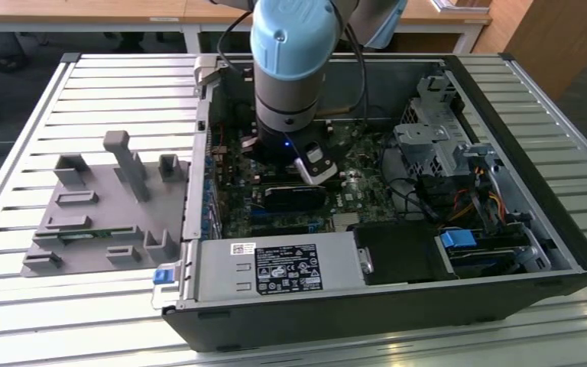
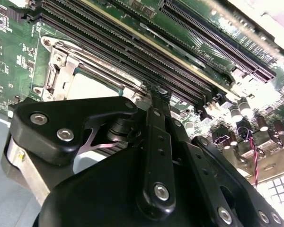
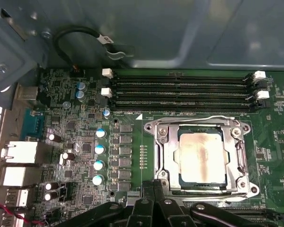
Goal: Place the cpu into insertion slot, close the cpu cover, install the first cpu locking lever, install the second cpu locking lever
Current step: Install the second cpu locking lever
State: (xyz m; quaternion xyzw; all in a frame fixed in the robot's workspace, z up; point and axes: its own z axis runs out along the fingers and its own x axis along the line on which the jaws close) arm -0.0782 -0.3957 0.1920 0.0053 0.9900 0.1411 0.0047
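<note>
One cpu (image 3: 202,158) under one cpu cover (image 3: 162,150), seemingly seated.

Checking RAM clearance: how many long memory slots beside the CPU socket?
4 long memory slots, stacked side by side in one bank along the edge of the insertion slot toward the case wall; all look unpopulated.

Lay open on a slatted table (image 1: 28,306): black computer case (image 1: 375,313), beside a grey plastic fixture (image 1: 100,214).
</note>
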